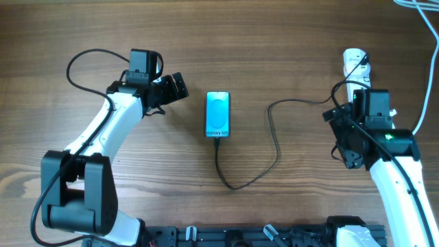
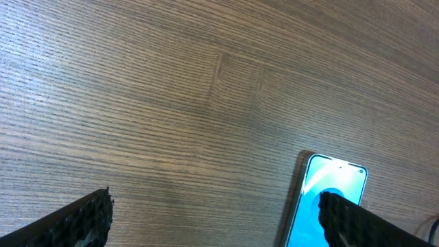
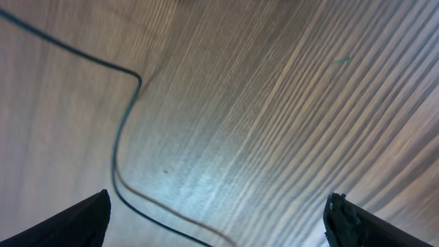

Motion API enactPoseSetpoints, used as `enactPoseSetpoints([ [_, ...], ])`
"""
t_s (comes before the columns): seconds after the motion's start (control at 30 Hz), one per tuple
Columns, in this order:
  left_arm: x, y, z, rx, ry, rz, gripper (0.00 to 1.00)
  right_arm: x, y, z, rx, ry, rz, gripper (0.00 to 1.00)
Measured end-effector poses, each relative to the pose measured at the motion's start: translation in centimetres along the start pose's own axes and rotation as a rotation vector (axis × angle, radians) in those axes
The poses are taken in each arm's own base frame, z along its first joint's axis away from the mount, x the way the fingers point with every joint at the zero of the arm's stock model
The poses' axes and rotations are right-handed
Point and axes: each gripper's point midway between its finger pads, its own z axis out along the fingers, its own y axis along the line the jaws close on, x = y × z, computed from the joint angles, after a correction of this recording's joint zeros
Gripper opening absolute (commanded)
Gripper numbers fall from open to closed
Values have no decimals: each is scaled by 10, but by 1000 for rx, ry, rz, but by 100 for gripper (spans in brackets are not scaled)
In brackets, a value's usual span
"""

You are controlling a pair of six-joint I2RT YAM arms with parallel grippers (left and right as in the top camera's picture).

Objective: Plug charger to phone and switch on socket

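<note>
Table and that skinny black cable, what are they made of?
The brown table looks like wood or wood-look laminate, matte, with long grain lines across it. The thin black charger cable looks like rubbery plastic, smooth and bendy: it lies in loose curves.

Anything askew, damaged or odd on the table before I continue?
Nothing stands out. The phone lies flat with its screen lit, and the charger runs in a loose, untangled loop from its lower end toward the socket.

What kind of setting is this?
Probably a robot test bench: white-and-black left arm and right arm over a wood-grain tabletop, with a teal-screened smartphone, thin black charging cable and white power strip laid out.
</note>
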Motion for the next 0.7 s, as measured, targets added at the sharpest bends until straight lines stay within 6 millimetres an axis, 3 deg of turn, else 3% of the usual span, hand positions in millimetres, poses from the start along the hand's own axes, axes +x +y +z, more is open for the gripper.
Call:
enactPoseSetpoints([
  [0.13,0,0,0,-1,0,0,100,-14,24,-1,-89,-74,-301,100],
  [0.27,0,0,0,0,0,0,100,-31,67,-11,-231,-209,-672,100],
  [0.43,0,0,0,0,0,0,100,-24,104,-25,-399,-309,-1064,100],
  [0.53,0,0,0,0,0,0,100,-18,112,-20,-475,-394,-1170,100],
  [0.7,0,0,0,0,1,0,100,7,96,10,-576,-466,-1226,100],
])
